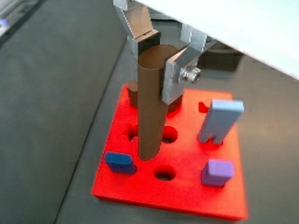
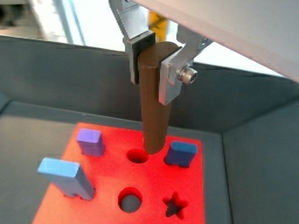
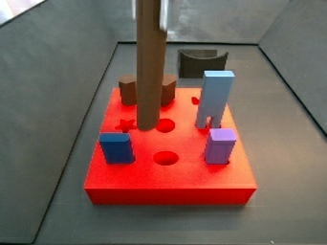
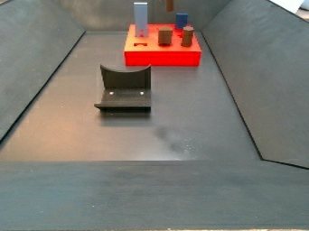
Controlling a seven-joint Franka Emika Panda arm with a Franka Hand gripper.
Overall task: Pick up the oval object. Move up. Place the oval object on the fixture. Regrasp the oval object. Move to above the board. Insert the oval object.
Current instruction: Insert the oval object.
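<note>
My gripper (image 1: 158,63) is shut on the top end of the oval object (image 1: 149,109), a long slim brown peg that hangs upright. It shows the same way in the other wrist picture: gripper (image 2: 155,70), oval object (image 2: 152,109). The peg's lower end is over the middle of the red board (image 1: 128,188), close beside a round hole (image 2: 138,156); I cannot tell whether it touches. In a side view the peg (image 3: 148,67) stands over the board (image 3: 166,187); the gripper is out of frame there. The dark fixture (image 4: 125,88) stands empty, apart from the board (image 4: 163,58).
The board carries a tall light blue block (image 3: 217,96), a dark blue cube (image 3: 117,146), a purple cube (image 3: 220,146) and two short brown pegs (image 3: 129,91). It has a star-shaped hole (image 2: 176,206). Sloping grey walls surround the floor.
</note>
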